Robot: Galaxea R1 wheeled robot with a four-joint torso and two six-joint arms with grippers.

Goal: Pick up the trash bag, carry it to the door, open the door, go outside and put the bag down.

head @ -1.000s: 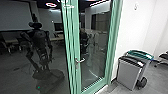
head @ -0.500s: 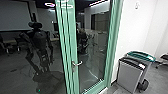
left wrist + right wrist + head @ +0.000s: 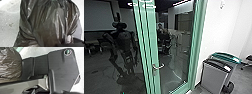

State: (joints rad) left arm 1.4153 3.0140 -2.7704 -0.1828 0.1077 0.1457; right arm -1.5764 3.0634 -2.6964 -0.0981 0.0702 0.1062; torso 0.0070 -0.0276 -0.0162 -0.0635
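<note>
Trash bag: dark, glossy, crumpled plastic bag [image 3: 43,25], close to the left wrist camera, its skin in long folds with bright highlights. Pale speckled floor [image 3: 10,18] beyond it. In the right wrist view the bag sits just beside the robot's own dark base; contact between the two, or between bag and floor, cannot be judged.

Left gripper: open or closed, cannot tell; grip on the bag not confirmed. Right gripper: state likewise cannot be told.

Head view: glass door with a pale green frame [image 3: 149,50] ahead, silver lever handle [image 3: 159,67] on its upright. Whether the door is ajar, cannot tell. Dark reflection of the robot [image 3: 125,45] in the glass on the left. Small dark-clothed person [image 3: 164,38] seen in the glass, right of the upright.

Right of the door: white wall [image 3: 222,30]; near it, a grey box-shaped bin with a dark lid [image 3: 215,77]. Just behind that, a second bin with a teal lid [image 3: 227,57]. Part of a dark chair [image 3: 247,60] at far right.
</note>
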